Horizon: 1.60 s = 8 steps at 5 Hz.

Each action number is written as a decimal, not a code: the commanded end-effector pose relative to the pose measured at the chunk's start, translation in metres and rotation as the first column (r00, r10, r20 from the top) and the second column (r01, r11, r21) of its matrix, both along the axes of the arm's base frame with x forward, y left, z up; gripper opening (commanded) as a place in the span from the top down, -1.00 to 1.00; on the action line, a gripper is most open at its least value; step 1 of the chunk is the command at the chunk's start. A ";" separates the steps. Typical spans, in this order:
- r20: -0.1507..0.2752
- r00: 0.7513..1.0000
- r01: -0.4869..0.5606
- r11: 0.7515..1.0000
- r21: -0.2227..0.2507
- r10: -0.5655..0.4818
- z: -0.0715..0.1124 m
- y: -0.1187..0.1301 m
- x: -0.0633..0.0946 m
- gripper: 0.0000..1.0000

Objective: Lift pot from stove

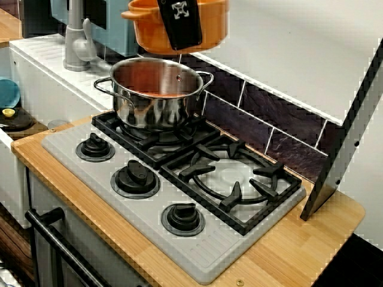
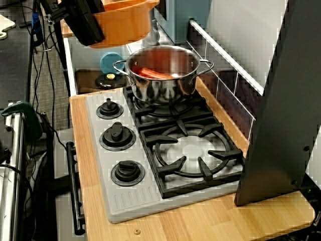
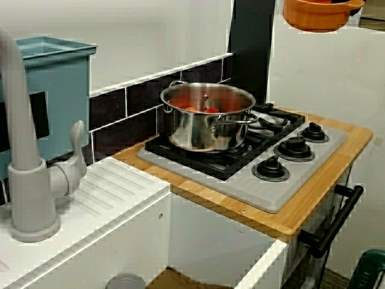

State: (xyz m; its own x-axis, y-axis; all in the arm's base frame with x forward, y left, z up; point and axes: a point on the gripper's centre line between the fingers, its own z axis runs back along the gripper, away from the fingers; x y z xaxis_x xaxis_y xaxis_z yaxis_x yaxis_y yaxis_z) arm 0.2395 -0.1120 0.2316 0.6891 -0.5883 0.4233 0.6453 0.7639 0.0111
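The small orange pot (image 1: 179, 27) hangs in the air well above the grey stove (image 1: 209, 251), over its front edge. My gripper (image 1: 182, 33) is shut on the pot; one black finger lies over the outside of its wall, the other is hidden. From the stove's right end, the pot (image 2: 125, 22) and gripper (image 2: 88, 25) sit at the top left, clear of the stove (image 2: 125, 201). Seen from the sink side, only the pot's bottom half (image 3: 319, 15) shows at the top edge, and the gripper is out of view.
A larger steel pot (image 1: 155, 95) with something red-orange inside stands on the back burner. The front burner grate (image 1: 233, 179) is bare. A grey faucet (image 1: 75, 42), a teal box (image 3: 48, 90) and a tall dark panel (image 2: 286, 115) flank the stove.
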 end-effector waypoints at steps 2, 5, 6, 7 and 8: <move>0.056 0.998 -0.005 1.000 -0.023 0.006 0.017 0.003 0.003 1.00; 0.059 0.998 -0.010 1.000 -0.028 0.012 0.021 0.005 0.006 1.00; 0.061 0.998 -0.011 1.000 -0.027 0.012 0.021 0.006 0.006 1.00; 0.062 0.998 -0.007 1.000 -0.027 0.008 0.020 0.006 0.003 1.00; 0.063 0.998 -0.005 1.000 -0.025 0.007 0.020 0.005 0.002 1.00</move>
State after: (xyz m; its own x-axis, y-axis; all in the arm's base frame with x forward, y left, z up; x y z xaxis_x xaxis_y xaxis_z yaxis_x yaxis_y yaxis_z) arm 0.2421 -0.1089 0.2390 0.6885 -0.5791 0.4365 0.6394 0.7688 0.0115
